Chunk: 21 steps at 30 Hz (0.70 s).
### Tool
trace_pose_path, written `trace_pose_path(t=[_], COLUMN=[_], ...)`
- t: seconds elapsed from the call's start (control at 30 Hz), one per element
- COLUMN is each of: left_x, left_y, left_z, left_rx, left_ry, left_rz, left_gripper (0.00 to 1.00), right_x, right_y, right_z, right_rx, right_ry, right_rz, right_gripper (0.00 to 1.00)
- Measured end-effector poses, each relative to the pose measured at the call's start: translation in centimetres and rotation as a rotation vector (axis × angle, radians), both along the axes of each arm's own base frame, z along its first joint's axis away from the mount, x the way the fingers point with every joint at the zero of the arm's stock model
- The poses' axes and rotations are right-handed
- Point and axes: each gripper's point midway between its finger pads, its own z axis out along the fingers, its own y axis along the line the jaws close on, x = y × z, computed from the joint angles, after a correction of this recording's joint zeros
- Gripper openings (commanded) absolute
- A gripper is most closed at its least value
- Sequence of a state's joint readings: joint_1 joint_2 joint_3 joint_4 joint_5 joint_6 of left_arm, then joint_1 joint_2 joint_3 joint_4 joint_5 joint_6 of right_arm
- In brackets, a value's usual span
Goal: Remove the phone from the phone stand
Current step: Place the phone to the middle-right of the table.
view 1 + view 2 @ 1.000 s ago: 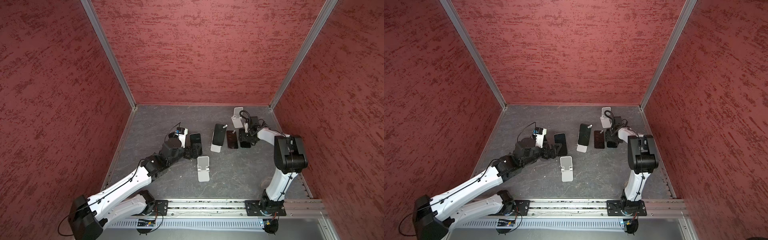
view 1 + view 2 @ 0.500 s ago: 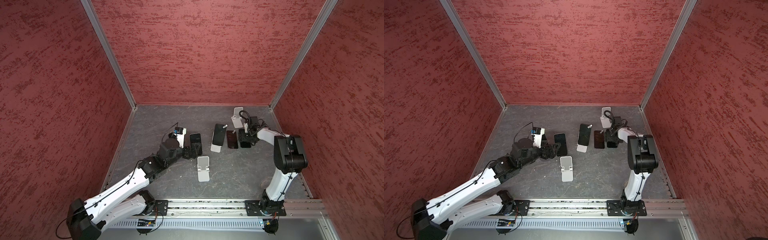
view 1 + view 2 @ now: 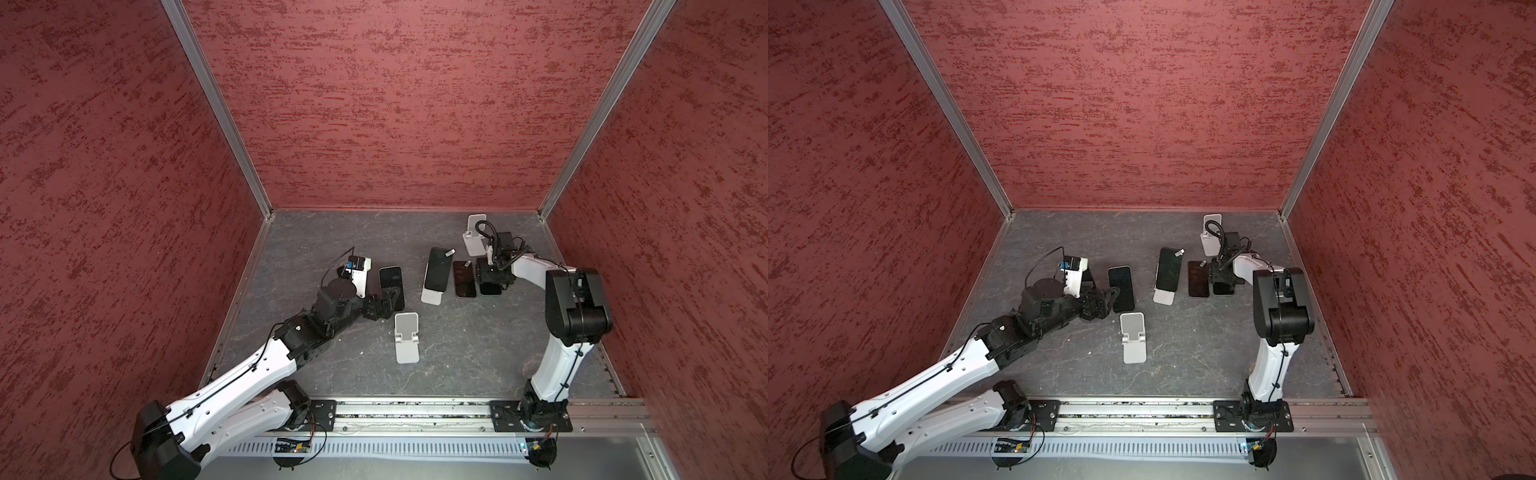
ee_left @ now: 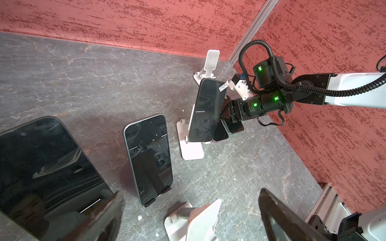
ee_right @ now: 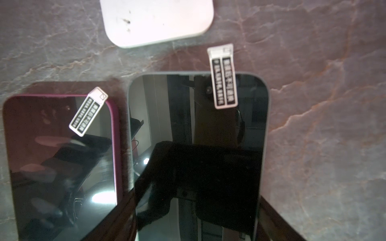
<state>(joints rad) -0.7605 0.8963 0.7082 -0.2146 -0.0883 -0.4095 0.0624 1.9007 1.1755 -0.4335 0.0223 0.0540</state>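
At the far right of the grey stone-patterned table [image 3: 332, 249], the right gripper [image 5: 191, 200] hung low over a grey-edged phone [image 5: 198, 129] that lay screen up; its dark fingers [image 5: 279, 227] stood one along each long edge of that phone, close against it, but whether they pinched it or merely flanked it could not be told; a white sticker [image 5: 224, 79] stuck out past the phone's far end; just to the left lay a maroon-cased phone [image 5: 58, 167], side by side with the first and bearing a smaller sticker [image 5: 88, 111]; beyond both, near the far right corner, stood an empty white stand [image 3: 473, 240]; left again of the maroon-cased phone, the propped phone [image 3: 437, 270] leaned on its white phone stand [image 3: 431, 297], its lower edge in the stand's lip, touched by neither arm; left of centre, the left gripper [image 4: 191, 194] pointed rightward with its fingers [image 4: 277, 219] spread wide, gripping nothing; in both top views its tips overlapped the near end of a dark-screened phone [image 3: 391, 279] [image 3: 1121, 286], though whether they touched it was unclear; just near and right of those tips a second empty stand [image 3: 406, 338] sat on the table; close to the left wrist lens another dark phone screen [image 4: 46, 167] filled much of the view; red textured walls [image 3: 395, 104] enclosed the table on three sides.
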Motion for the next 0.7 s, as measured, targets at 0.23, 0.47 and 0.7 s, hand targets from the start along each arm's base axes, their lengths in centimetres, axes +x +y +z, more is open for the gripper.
trace_pose_path(t=[0.23,0.47,0.7], left_x=[0.03,0.13,0.16], left_y=[0.18,0.3,0.33], left_z=[-0.27,-0.27,-0.27], left_rx=[0.008,0.014,0.016], left_ry=[0.0,-0.005,-0.006], left_rz=[0.002,0.003,0.003], left_gripper=[0.99,0.99,1.0], right_x=[0.32,0.34,0.39], right_y=[0.22,0.21,0.25], right_z=[-0.01,-0.01,0.04], right_rx=[-0.009,-0.015,-0.017], right_ry=[-0.003,-0.004,-0.005], right_rz=[0.004,0.004,0.003], right_gripper=[0.79,0.79,0.8])
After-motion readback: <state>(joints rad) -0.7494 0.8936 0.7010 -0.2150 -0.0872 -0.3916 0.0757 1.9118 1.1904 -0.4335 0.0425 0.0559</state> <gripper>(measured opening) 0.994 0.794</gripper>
